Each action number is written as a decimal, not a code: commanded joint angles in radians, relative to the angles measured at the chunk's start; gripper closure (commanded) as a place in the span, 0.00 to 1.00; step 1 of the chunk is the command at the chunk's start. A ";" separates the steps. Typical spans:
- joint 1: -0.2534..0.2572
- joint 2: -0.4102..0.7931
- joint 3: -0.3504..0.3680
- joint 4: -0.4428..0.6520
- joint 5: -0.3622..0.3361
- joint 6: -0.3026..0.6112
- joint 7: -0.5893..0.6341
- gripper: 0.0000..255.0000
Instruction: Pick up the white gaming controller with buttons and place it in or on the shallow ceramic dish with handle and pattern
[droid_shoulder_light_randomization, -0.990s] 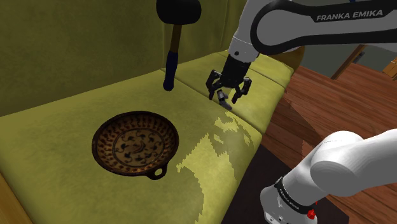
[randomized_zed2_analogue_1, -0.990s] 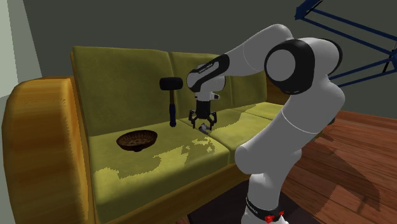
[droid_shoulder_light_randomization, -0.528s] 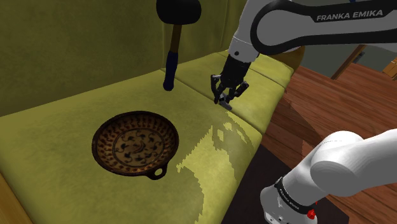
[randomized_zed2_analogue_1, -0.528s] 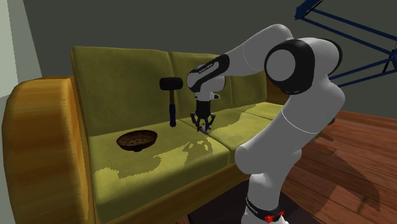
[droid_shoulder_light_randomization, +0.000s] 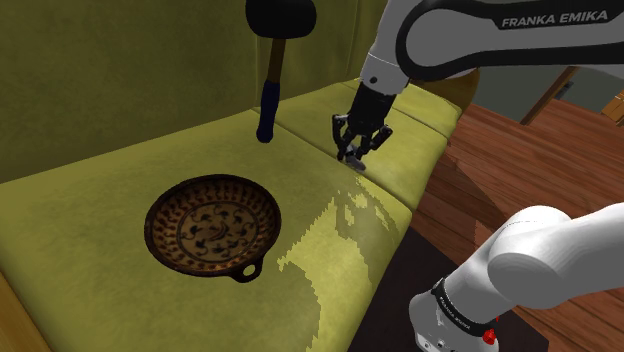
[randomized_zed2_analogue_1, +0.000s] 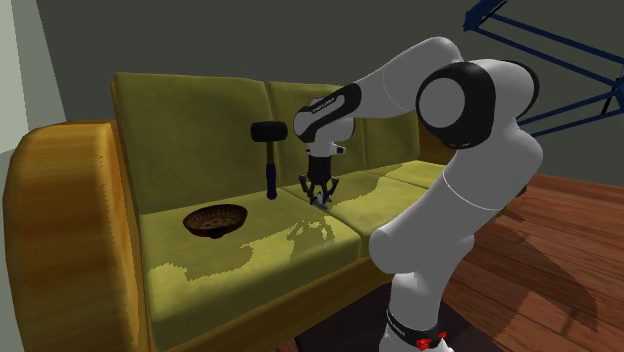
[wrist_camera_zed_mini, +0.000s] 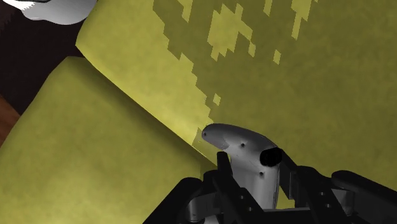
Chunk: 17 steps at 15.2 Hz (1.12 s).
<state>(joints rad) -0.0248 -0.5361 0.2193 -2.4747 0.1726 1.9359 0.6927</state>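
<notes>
The controller is sitting between the jaws, which are closed onto its lower body from both sides. One rounded horn is projecting forward past the fingertips. Seen from the room, the load is hanging low over the sofa, near the seam between two seat cushions. It appears to be just off the fabric, though contact cannot be ruled out.

Hazards from here:
- Slip or rotation. The jaws are gripping only part of the body, so a fast swing is likely to twist the controller in the grip.
- Snagging. A transfer made this low is risking a drag across the soft cushion.
- Collision. The mallet is standing upright against the backrest, between the jaws and the dish but further back. A path curving toward the backrest is likely to knock it over.
- Bounce-out. The dish is shallow, so a release from height is likely to send the controller over the rim.

Clearances:
- In the shoulder view the dish is lying well apart from the jaws, to the left, with bare seat between them.
- Its handle is pointing toward the seat's front edge, which is running well away from it. A drop on that side is heading for the bare seat.
- Open room is lying above the seat. The armrest is closing off the far end beyond the dish.
</notes>
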 joint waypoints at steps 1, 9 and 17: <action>0.000 -0.005 -0.002 0.019 -0.002 -0.024 0.002 1.00; -0.004 -0.018 -0.013 0.117 -0.011 -0.135 0.008 1.00; -0.008 -0.015 -0.022 0.226 -0.019 -0.241 0.014 1.00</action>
<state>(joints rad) -0.0318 -0.5488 0.1996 -2.2570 0.1547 1.7065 0.7084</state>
